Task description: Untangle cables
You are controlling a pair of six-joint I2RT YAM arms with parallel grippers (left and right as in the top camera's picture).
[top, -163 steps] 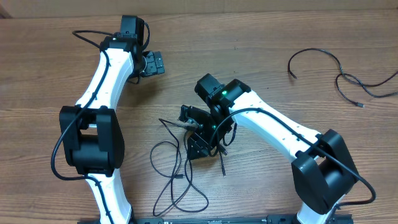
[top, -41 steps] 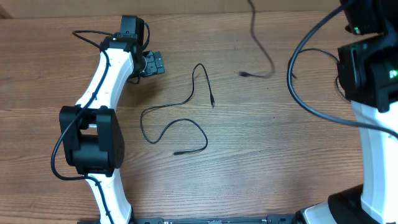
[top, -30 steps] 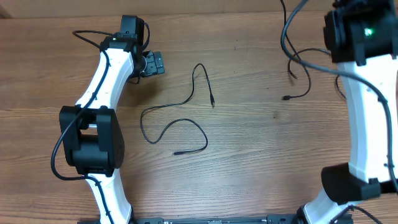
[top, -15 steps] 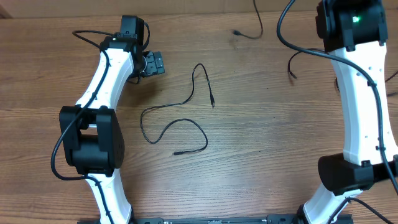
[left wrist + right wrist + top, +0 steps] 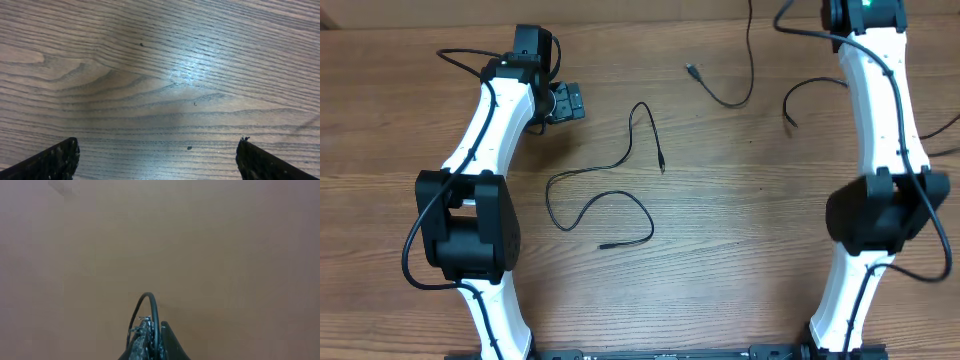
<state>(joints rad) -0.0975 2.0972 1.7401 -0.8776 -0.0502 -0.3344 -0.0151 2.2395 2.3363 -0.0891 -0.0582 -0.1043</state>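
One thin black cable [image 5: 603, 195] lies loose in open curves on the wooden table at centre-left, with both plug ends free. A second cable [image 5: 748, 70] hangs from the top edge, and its plug end [image 5: 691, 69] rests at the far middle. In the right wrist view my right gripper [image 5: 155, 324] is shut on a loop of that cable [image 5: 151, 302], held high over blurred brown ground. The right arm [image 5: 880, 90] stretches to the far edge, with its fingers out of the overhead view. My left gripper [image 5: 568, 102] stands open at the far left. Only bare wood shows between its fingers [image 5: 62, 160].
Two more black cables lie at the far right, one [image 5: 817, 86] beside the right arm and another [image 5: 942, 150] near the table's right edge, partly hidden by the arm. The table's far edge [image 5: 620, 22] runs along the top.
The right arm has swung further toward the far edge with the cable. The hanging plug end has moved left and now lies at the far middle. The left arm and the centre cable are still.
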